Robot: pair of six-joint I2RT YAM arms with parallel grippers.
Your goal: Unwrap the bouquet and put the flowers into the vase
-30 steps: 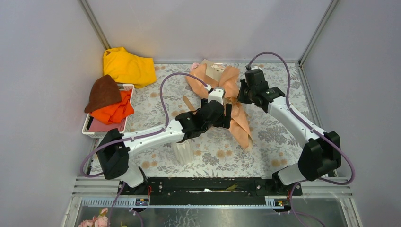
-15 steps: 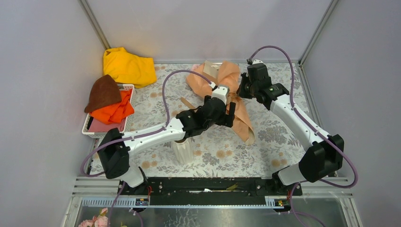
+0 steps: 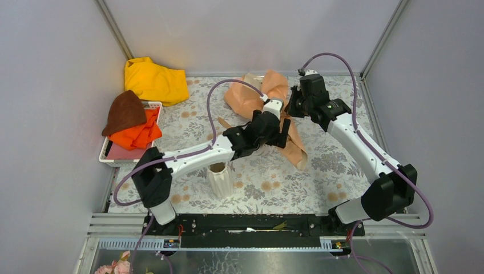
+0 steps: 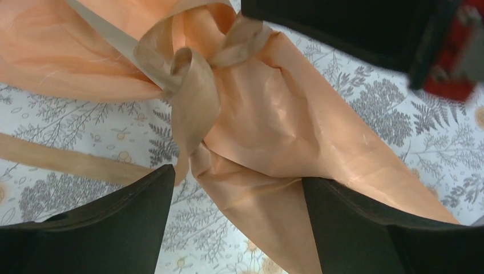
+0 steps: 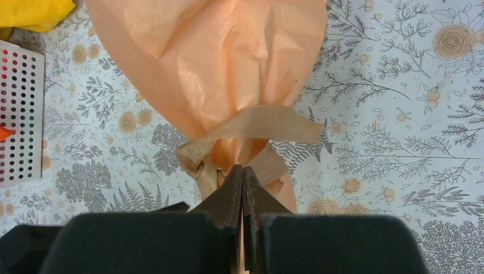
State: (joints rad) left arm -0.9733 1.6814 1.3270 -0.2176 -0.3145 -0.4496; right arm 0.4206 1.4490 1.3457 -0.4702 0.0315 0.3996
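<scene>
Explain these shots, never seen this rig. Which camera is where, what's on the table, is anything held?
Two robot arms are bolted at the near edge of a table: the left arm and the right arm. The wide picture comes from a fixed camera above and behind them. The two close-ups come from a camera on each wrist, looking out past that arm's own black jaws.

On the floral cover lies a bouquet wrapped in peach paper and tied with a tan ribbon; no flowers show. Nearer the arms stands a white ribbed vase. At the far left are a yellow cloth and a white basket.

The left jaws stand wide open over the wrap, holding nothing. The right jaws are shut at the bow, apparently pinching a ribbon tail.
</scene>
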